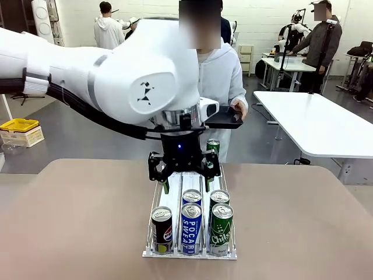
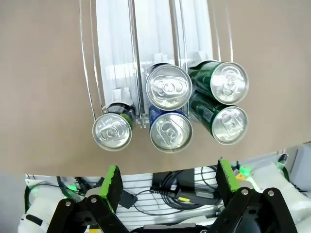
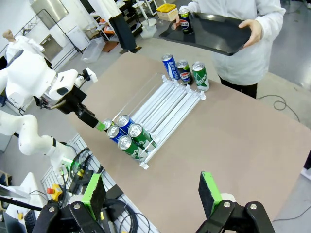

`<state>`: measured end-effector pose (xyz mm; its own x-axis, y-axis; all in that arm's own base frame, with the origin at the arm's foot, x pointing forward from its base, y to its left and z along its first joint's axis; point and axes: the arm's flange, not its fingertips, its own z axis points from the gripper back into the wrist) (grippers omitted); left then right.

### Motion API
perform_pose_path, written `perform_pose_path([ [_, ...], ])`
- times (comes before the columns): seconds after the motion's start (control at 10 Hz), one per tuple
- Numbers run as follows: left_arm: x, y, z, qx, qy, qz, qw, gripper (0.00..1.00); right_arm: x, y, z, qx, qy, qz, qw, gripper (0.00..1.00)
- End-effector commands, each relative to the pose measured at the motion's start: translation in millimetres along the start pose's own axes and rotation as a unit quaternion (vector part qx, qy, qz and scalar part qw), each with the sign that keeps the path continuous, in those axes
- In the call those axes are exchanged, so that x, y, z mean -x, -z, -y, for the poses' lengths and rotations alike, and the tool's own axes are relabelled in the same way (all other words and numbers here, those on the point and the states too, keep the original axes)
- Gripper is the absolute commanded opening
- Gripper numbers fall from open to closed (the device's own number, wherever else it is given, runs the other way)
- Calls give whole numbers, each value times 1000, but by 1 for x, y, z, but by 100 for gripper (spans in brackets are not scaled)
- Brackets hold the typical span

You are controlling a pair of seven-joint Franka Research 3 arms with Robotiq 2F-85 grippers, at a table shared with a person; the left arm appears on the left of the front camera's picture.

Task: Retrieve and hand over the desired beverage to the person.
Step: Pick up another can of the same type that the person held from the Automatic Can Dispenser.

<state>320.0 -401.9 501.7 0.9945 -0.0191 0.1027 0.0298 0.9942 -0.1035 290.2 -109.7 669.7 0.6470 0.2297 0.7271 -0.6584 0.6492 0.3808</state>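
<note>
My left gripper (image 1: pixel 183 170) hangs open above the wire rack (image 1: pixel 152 201), about over the near cans; nothing sits between its fingers (image 2: pixel 112 179). At the rack's near end stand a Pepsi can (image 1: pixel 162 230), two blue Pocari Sweat cans (image 1: pixel 191 227) and two green Chilsung cans (image 1: pixel 221 228). Three more cans (image 3: pixel 183 72) stand at the far end. Which can is the desired beverage cannot be told. The person (image 1: pixel 224 70) stands at the far side holding a black tray (image 3: pixel 218 31) with one can (image 3: pixel 183 19) on it. My right gripper (image 3: pixel 153 194) is open, high above the table's edge.
The brown table (image 1: pixel 70 221) has bare room on both sides of the rack. A white table (image 1: pixel 326 122) stands at the right and a yellow box (image 1: pixel 18 125) at the left. Cables and the robot base (image 2: pixel 170 187) lie below the near table edge.
</note>
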Motion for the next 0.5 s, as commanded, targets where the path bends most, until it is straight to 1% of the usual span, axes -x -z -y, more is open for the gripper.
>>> perform_pose_path([
  [0.0, 2, 12, 12, -27, 26, 4, 999, 100, -1, 1, 1, -15, -7, 13, 1000, 100],
  [0.3, -1, 28, 17, -42, 45, 6, 998, 100, -1, 1, 1, -15, -7, 13, 1000, 100],
  [0.4, -1, 32, 19, -42, 35, 1, 998, 100, -1, 1, 1, -15, -7, 13, 1000, 100],
])
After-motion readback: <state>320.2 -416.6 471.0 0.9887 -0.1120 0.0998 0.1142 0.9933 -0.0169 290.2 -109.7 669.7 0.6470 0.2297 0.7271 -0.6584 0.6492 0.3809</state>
